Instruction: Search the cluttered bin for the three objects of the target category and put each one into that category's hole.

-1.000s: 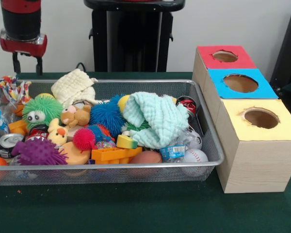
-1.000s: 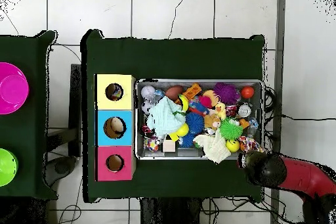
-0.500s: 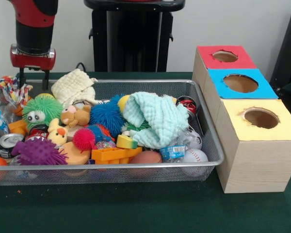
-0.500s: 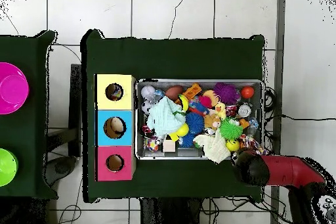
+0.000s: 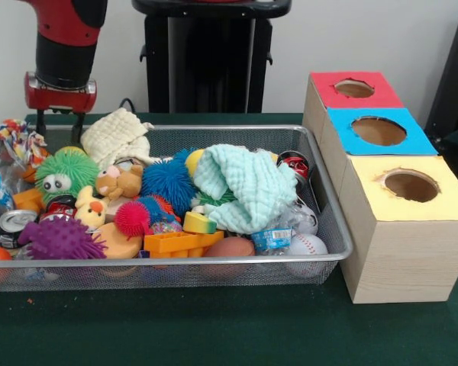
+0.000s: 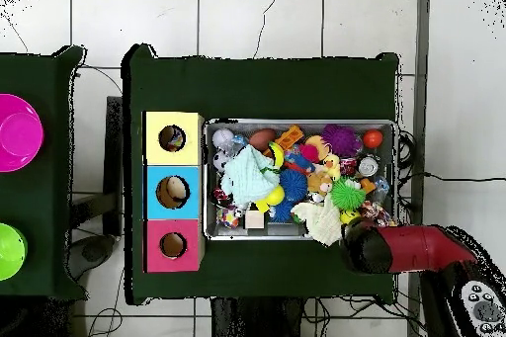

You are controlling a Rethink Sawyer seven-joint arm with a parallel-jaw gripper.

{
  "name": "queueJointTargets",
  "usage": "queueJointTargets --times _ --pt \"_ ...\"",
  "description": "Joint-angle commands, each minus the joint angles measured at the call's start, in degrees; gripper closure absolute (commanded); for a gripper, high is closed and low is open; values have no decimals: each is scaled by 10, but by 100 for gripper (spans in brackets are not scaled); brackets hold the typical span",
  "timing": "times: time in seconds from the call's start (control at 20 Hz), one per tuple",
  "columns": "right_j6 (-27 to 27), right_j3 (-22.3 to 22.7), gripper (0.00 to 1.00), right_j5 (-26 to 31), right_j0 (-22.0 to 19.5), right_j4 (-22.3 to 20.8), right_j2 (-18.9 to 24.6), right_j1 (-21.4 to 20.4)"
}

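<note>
We see the bin (image 5: 332, 229), a wire mesh tray on the green table (image 5: 214, 335), packed with toys and cloths. The task names no category, so we cannot tell which three things in it are the targets. A mint cloth (image 5: 248, 187) lies heaped right of the middle, with a blue spiky ball (image 5: 168, 183) just beside it on the left. A cream cloth (image 5: 118, 136) sits at the far left rim. Near it we see a green fuzzy ball (image 5: 65, 174) with eyes, a small plush animal (image 5: 120, 183), a yellow duck (image 5: 90, 210), a pink spiky ball (image 5: 132, 219) and a purple spiky ball (image 5: 59, 238). An orange block (image 5: 179, 244) lies against the near rim, a can (image 5: 14, 223) at the left end, and a baseball (image 5: 308, 245) in the near right corner.

Right of the bin, touching it, stands the box (image 5: 401, 259) with three round holes: a red top (image 5: 353, 90) farthest, a blue top (image 5: 378, 131) in the middle, a yellow top (image 5: 409, 187) nearest.

The gripper (image 5: 59, 122) hangs over the bin's far left corner, beside the cream cloth, empty. Its two dark fingers (image 5: 78, 124) stand apart and point straight down. In the overhead view the arm (image 6: 400, 249) covers that corner.
</note>
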Motion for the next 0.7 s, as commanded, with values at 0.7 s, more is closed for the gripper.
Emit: queueJointTargets --times 0.7 --pt "-76 -40 0 52 19 -32 -7 -79"
